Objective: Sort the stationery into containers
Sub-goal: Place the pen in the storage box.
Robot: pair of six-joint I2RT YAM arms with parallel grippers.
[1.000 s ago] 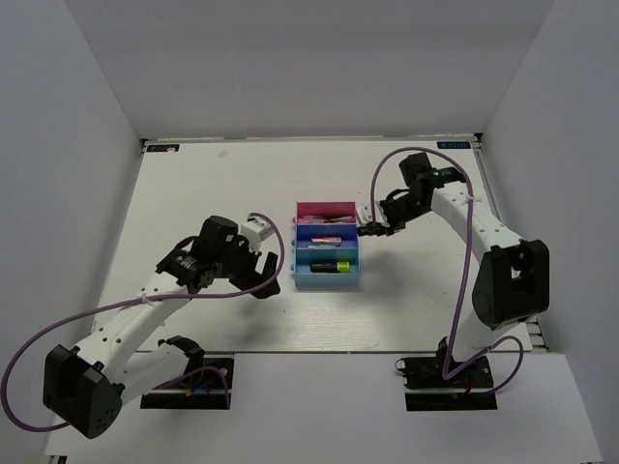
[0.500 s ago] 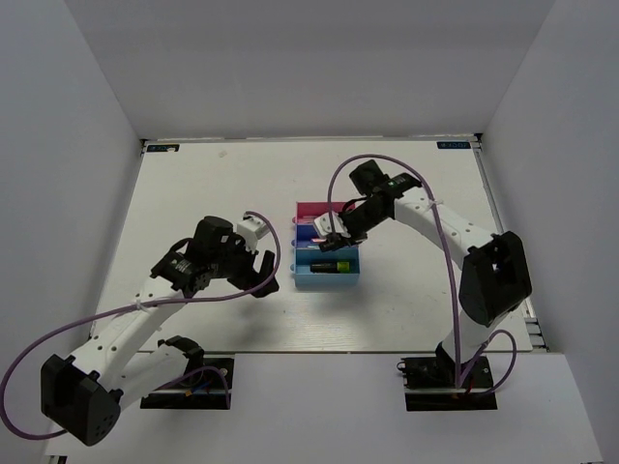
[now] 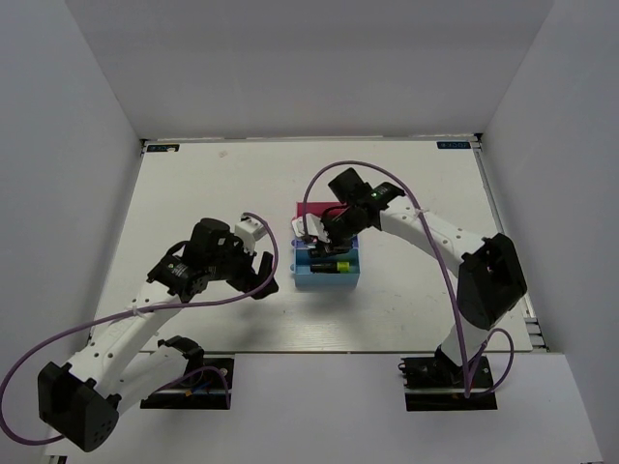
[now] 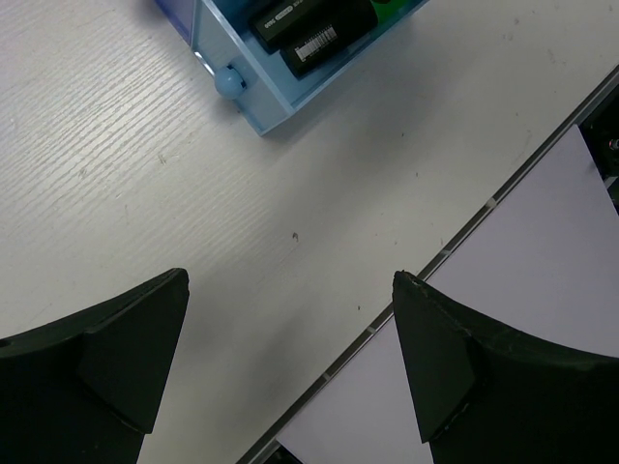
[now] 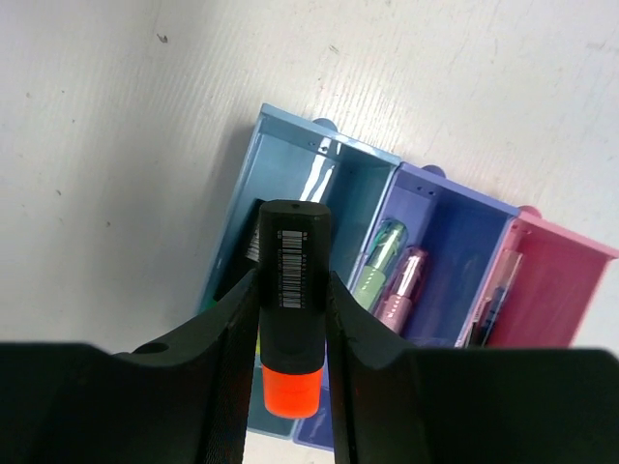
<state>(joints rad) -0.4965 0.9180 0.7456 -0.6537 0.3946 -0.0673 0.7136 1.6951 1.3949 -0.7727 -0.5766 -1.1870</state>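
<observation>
The right end effector [image 5: 293,278] grips 1 black highlighter [image 5: 293,246] between both fingers, with its orange cap [image 5: 292,391] away from the wrist camera. The highlighter hangs over the light blue tray [image 5: 324,145], which holds other black highlighters [image 4: 311,27]. The adjoining dark blue tray [image 5: 455,198] contains 1 mint-green stick [image 5: 379,259] and 1 pink stick [image 5: 406,285], side by side. The pink tray [image 5: 566,280] holds a thin pen [image 5: 495,295]. The left end effector [image 4: 290,338] stands wide and holds nothing. It is over the bench [image 4: 145,193], near the light blue tray.
</observation>
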